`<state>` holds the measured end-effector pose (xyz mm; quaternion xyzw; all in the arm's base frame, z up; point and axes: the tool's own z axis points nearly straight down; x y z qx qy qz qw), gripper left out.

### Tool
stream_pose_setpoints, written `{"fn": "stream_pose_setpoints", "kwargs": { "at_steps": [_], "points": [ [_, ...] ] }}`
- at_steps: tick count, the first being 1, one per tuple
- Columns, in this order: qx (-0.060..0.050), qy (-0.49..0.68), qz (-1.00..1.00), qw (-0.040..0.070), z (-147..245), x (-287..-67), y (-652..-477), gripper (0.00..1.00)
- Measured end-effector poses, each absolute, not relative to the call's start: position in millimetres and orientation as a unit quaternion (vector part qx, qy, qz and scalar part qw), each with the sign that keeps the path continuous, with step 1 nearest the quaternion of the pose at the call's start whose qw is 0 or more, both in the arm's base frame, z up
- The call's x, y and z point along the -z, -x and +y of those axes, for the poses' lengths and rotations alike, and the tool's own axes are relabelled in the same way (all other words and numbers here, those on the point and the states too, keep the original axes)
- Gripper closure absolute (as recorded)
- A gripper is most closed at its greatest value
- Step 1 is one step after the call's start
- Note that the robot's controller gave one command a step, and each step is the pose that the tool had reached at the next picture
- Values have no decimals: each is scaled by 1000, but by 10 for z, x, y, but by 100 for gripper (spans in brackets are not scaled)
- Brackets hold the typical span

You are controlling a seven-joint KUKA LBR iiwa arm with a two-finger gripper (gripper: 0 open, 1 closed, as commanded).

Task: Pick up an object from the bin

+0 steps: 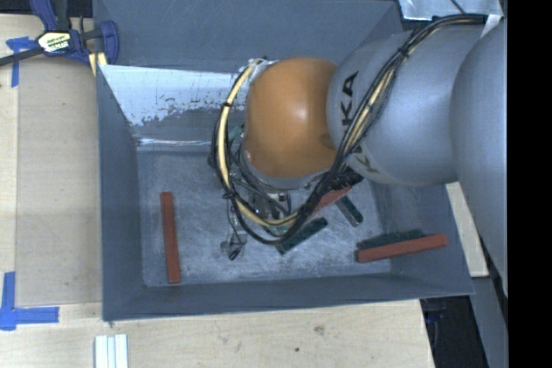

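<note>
Grey metal bin [121,211] is showing plenty of bare, speckled floor along its near wall. Flat red-brown stick [171,237] is lying lengthwise by the view's left wall. A second red-brown stick [402,248] is lying near the right wall w/ a dark strip at its far edge. Btwn them the gripper [232,248] is hanging low over bare floor, pointing down, nearest a dark green bar [304,233]. Clenched or released: can't tell. Orange cover [285,118] & looping cables [226,134] are bulging above, w/ the arm [431,99] leaning in from the right.

Dark green stick [304,233] partly under cables [259,220], reddish stick [332,196] mostly hidden
</note>
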<state>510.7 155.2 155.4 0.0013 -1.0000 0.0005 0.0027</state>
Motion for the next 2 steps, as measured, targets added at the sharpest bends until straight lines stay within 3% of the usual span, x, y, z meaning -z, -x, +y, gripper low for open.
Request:
{"fn": "stream_pose_setpoints", "kwargs": {
  "at_steps": [1,2],
  "points": [
    [-2,-32,-999,2,679,-680,-5395,0],
    [-2,19,-1000,0,37,-850,-5061,0]
  ]
}}
